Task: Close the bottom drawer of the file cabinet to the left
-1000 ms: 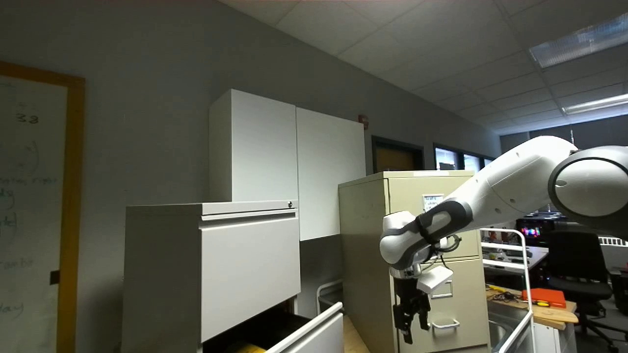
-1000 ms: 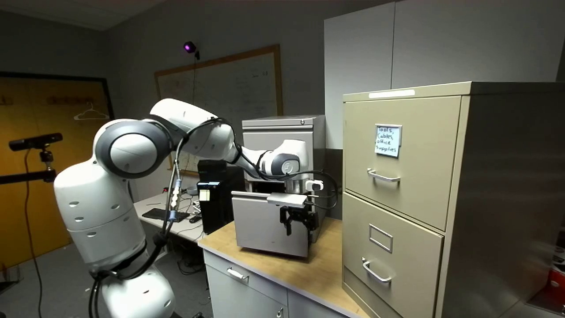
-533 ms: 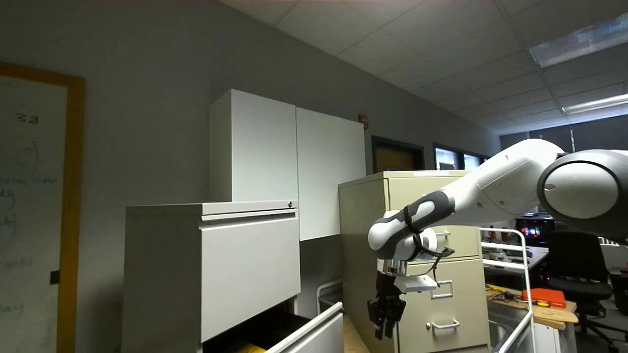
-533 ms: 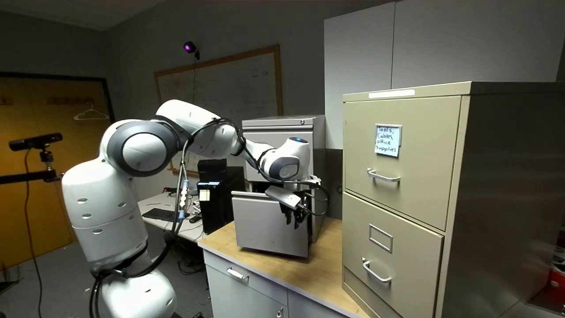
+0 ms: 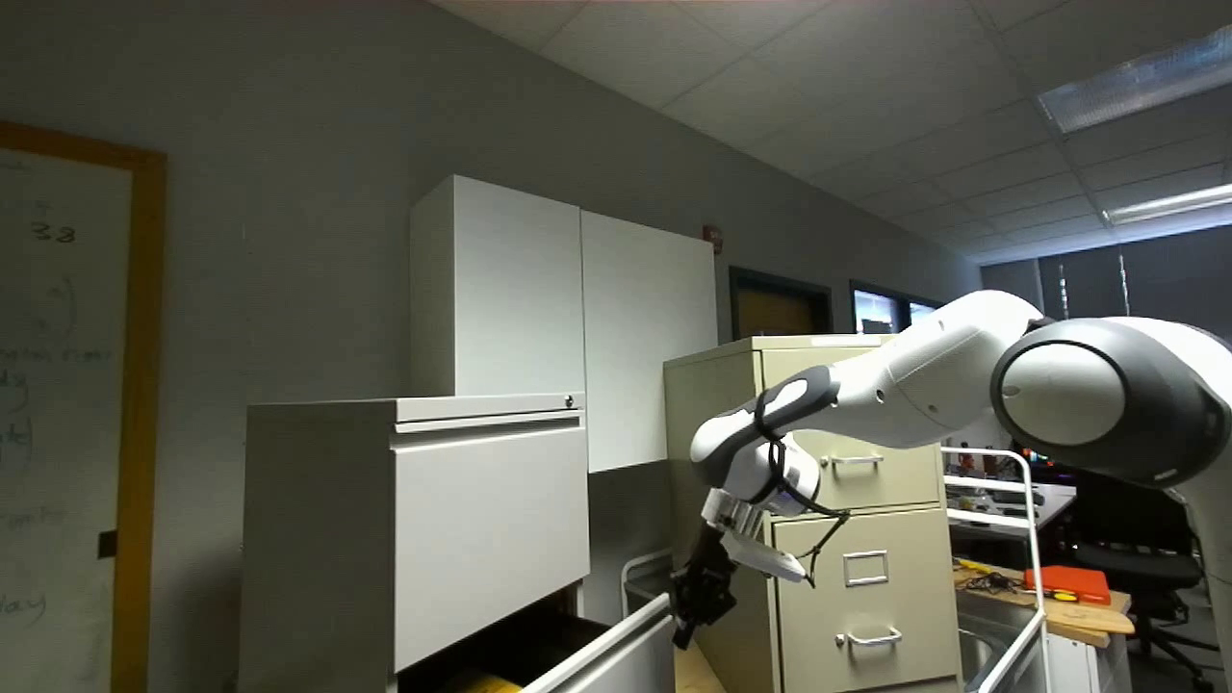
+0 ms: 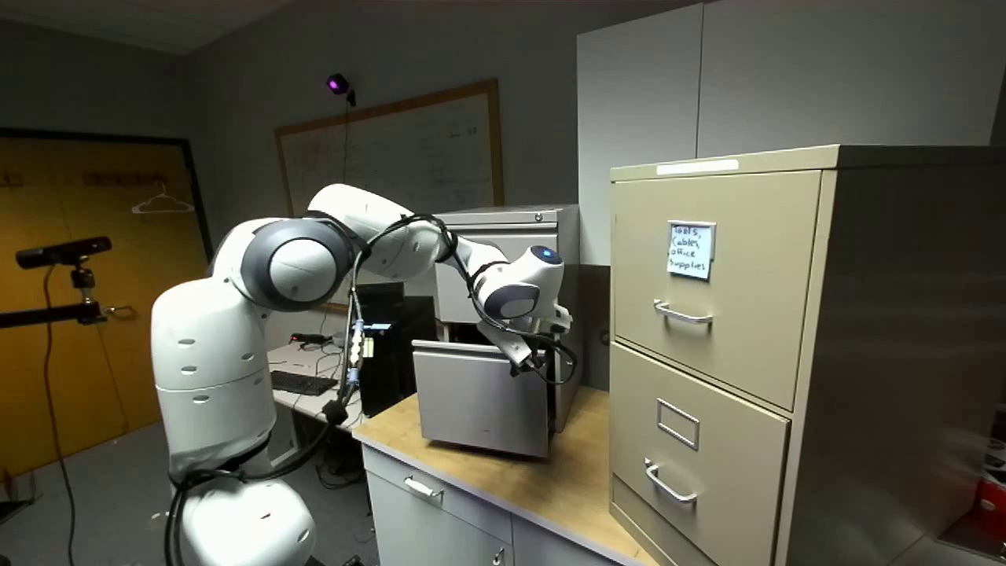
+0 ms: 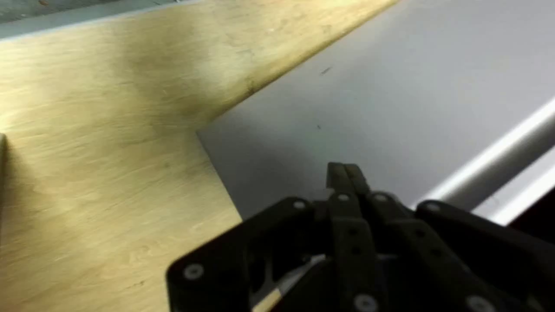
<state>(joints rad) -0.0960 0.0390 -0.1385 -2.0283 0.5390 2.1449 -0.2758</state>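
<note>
Bottom drawer (image 6: 479, 405) sits pulled out of the file cabinet (image 5: 414, 539), its pale front below the centre of the frame in an exterior view, low over the wooden worktop (image 6: 581, 483). On my wrist view the gripper (image 7: 345, 168) takes up the lower middle, its two fingers (image 7: 336, 177) together side by side, tips over the drawer front that spreads across the right; the worktop fills most of the left. My arm (image 6: 212, 346) stands up from the lower left of an exterior view, bends at a raised joint left of centre, then slopes down rightward to the wrist (image 6: 515, 287) (a small blue light (image 6: 545, 254) glows on top), which hangs above the drawer front's upper right corner and mostly hides the gripper from me. In an exterior view, I see the arm span in from the right edge, slanting down leftward across the beige cabinet (image 5: 852, 534), the gripper tilted with its tips down and to the left, at the outer end of the drawer front. Whether the fingers touch the metal, I cannot tell.
</note>
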